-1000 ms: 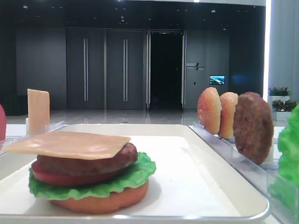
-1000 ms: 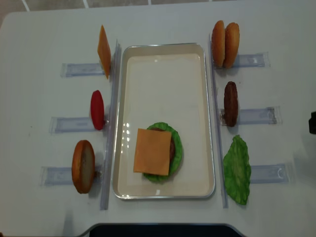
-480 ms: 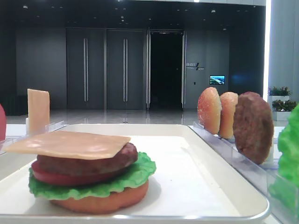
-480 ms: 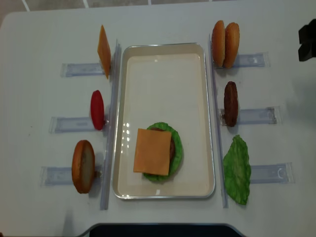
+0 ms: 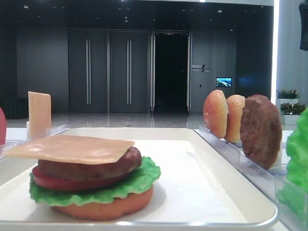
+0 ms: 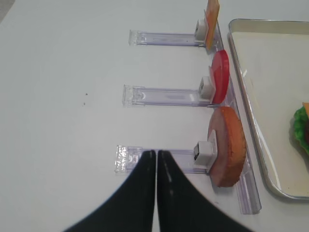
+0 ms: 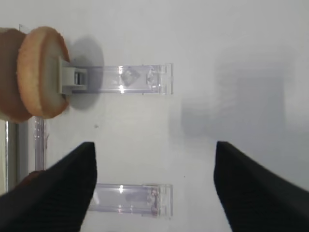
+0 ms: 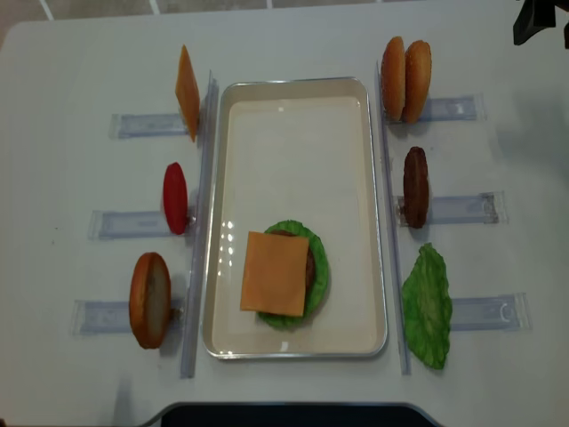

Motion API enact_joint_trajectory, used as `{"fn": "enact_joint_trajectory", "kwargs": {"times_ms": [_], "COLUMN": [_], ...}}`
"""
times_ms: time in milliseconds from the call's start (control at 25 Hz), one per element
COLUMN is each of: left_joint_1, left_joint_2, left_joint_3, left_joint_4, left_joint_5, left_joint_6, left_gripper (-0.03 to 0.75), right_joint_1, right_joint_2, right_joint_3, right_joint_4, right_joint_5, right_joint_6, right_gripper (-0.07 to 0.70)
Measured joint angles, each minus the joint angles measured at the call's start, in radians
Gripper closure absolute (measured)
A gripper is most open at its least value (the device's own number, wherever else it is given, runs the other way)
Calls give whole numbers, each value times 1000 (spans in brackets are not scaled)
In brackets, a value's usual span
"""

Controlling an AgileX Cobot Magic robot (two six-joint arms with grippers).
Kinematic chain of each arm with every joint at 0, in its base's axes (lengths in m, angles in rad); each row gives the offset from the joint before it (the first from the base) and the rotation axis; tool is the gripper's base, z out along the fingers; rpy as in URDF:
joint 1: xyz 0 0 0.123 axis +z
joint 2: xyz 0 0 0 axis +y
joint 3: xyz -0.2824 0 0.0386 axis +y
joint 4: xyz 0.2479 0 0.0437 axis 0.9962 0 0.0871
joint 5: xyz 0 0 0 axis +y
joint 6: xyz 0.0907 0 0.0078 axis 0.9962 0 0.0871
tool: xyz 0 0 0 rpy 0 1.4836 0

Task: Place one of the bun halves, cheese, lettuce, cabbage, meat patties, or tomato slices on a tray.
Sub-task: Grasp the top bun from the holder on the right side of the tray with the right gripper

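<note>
Hiding: right tool (image 7: 153, 183) shows only two dark finger ends at bottom of right wrist view, spread wide, nothing between them; in top-down view only a dark bit at upper right corner.
Left tool (image 6: 156, 193): clenched, fingers pressed together at bottom of left wrist view, holding nothing; not seen in the top-down view.
Cut off: tomato slice (image 5: 2, 126) clipped at left edge of low front view; lettuce leaf (image 5: 299, 159) clipped at right edge.
Stack: cheese (image 8: 275, 273) square on top covers most of it; patty, red slice, green leaf and flat bun base beneath, the red slice and bun base showing only from the low view.
Stack place: lower centre of tray (image 8: 296, 116), rest of tray bare white.
Bun halves (image 8: 405, 79): two on edge, upper right, beside tray, in clear rack (image 8: 449, 108).
Spare patty (image 8: 414, 187): on edge, right middle.
Table (image 8: 80, 53): white, matte, soft shadows.
Room: dark hall with tall doors (image 5: 108, 72), small lit screen (image 5: 223, 82), plants at far right.
</note>
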Motion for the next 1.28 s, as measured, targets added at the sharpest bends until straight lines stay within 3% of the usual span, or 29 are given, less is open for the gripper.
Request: {"fn": "enact_joint_trajectory", "kwargs": {"times_ms": [360,800,1040,1280], "left_joint_1": [0,0,0,0], "left_joint_2": [0,0,0,0], "left_joint_3": [0,0,0,0], "left_joint_4": [0,0,0,0], "left_joint_5": [0,0,0,0], "left_joint_6": [0,0,0,0], "left_gripper": [715,715,715,715], "right_joint_1": [28,216,326,381], "right_joint_2": [80,82,82,82], "right_joint_3": [-81,-89,-89,-89], "right_joint_4": [-5,-6,-6,-5], "right_joint_5": [8,0,-39,-93], "right_joint_6": [30,215,289,323], "right_gripper": [117,117,117,117]}}
